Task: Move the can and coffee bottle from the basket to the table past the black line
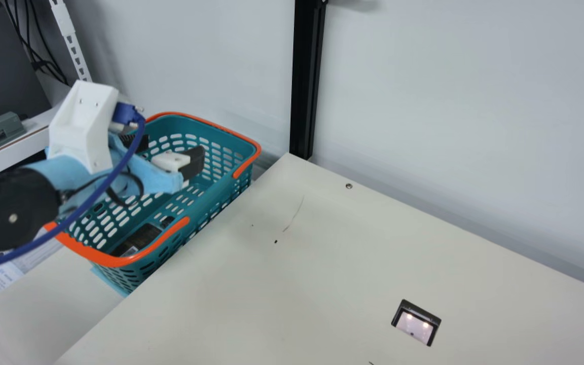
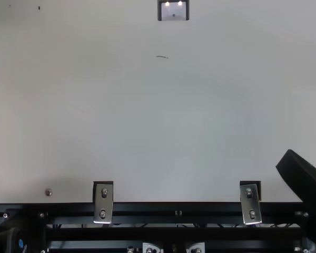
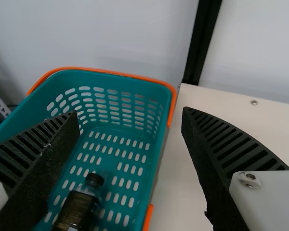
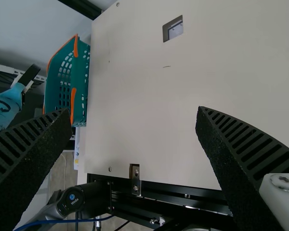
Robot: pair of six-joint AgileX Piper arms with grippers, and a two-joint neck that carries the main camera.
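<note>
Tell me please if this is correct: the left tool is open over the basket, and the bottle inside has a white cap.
The cap is black, not white; the left wrist view shows it. The left tool is open over the basket, the bottle inside.

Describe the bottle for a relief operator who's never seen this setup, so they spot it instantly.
Beside the cream table sits a teal slotted basket with orange handles. Inside, toward the end nearer the main view's camera, is a dark bottle. Its round black cap distinguishes it from the left pincer's ribbed black fingers.
</note>
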